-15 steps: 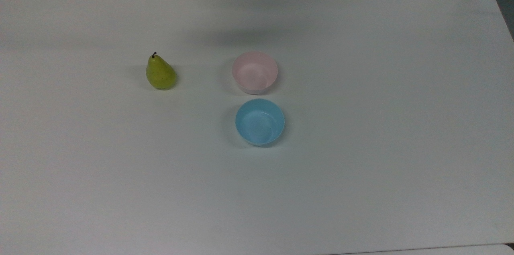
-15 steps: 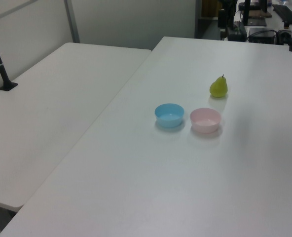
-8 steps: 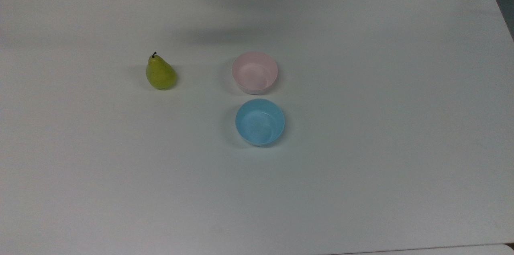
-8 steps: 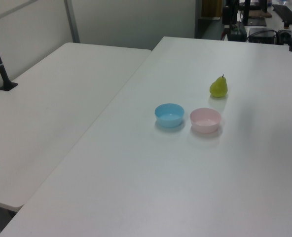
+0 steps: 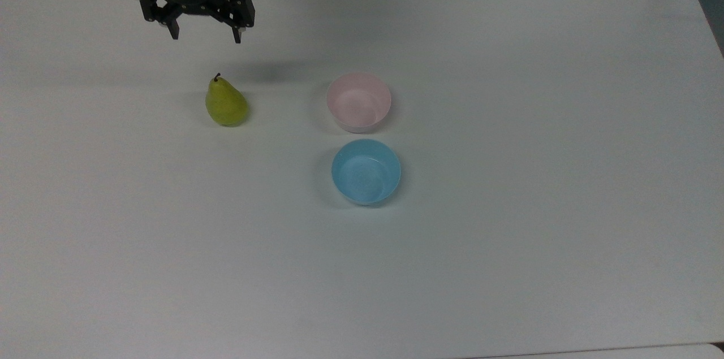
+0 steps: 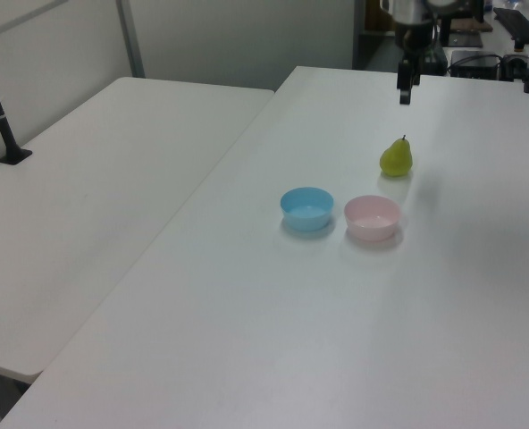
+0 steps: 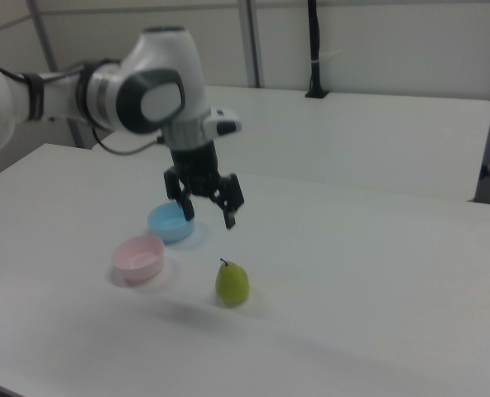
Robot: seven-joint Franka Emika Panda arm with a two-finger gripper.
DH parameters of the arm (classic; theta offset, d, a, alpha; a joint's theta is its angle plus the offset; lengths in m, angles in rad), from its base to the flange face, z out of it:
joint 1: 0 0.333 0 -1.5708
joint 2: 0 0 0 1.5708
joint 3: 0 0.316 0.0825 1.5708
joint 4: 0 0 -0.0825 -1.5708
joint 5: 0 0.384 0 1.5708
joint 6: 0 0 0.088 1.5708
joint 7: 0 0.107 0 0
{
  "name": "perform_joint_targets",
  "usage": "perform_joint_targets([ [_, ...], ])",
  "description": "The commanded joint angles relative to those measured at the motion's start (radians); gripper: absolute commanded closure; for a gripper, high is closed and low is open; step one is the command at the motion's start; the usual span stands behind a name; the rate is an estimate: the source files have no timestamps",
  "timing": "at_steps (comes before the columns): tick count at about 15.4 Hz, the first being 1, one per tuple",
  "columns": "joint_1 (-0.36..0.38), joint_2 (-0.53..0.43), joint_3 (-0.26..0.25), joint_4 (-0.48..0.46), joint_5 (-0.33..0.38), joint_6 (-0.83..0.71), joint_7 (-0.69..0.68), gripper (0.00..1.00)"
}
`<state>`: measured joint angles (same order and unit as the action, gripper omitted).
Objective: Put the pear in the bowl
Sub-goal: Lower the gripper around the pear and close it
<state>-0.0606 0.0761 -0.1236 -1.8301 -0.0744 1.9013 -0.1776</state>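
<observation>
Pincer [image 5: 205,37] hangs wide and empty; the pear [image 5: 225,104] stands upright on the worktop [image 5: 509,234] below it, apart from the bowl [image 5: 358,102]. Off-centre closing could topple the glossy pear.

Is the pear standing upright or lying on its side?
Upright. The pear rests on its broad base on the table, stem pointing up, apart from the pink bowl.
</observation>
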Motion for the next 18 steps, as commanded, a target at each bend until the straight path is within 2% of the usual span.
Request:
perform_joint_targets([
  [1,-0.007,0.014,-0.005,-0.117,-0.012,0.134,-0.025,0.0],
  [9,-0.01,0.161,-0.004,-0.124,-0.013,0.267,-0.025,0.0],
  [11,-0.008,0.18,-0.004,-0.124,-0.016,0.288,-0.025,0.08],
  [14,-0.008,0.188,-0.004,-0.124,-0.019,0.294,-0.037,0.42],
  [16,-0.01,0.186,-0.004,-0.124,-0.019,0.292,-0.055,0.59],
  [17,-0.01,0.183,-0.004,-0.124,-0.019,0.291,-0.056,0.64],
  [18,-0.01,0.176,-0.004,-0.124,-0.019,0.286,-0.057,0.65],
])
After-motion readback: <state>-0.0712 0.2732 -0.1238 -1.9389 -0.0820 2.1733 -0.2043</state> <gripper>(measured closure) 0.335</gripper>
